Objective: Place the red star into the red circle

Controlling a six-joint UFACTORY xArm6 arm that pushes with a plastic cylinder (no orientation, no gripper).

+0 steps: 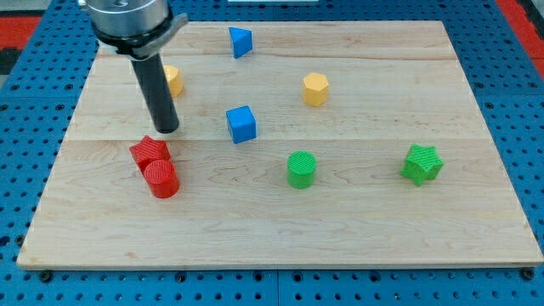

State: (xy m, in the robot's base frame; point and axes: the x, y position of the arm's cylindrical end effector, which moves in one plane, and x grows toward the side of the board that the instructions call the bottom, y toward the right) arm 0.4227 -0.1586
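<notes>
- My tip (167, 130) sits just beyond the red plastic star (150, 153), placed to shove it nearer.
- Star already touches the red cylinder (161, 179).
- No fingers: a bare rod.

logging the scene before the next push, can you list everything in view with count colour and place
red star: 1, red, view's left, touching the red circle
red circle: 1, red cylinder, just below the star
blue cube: 1, blue, centre
blue triangle: 1, blue, view's top
yellow block: 1, yellow, faceted, upper right of centre
second yellow block: 1, yellow, partly hidden behind the rod
green cylinder: 1, green, lower centre
green star: 1, green, view's right
wooden board: 1, light wood, under all blocks
my tip: 1, dark rod end, just above the red star
</notes>
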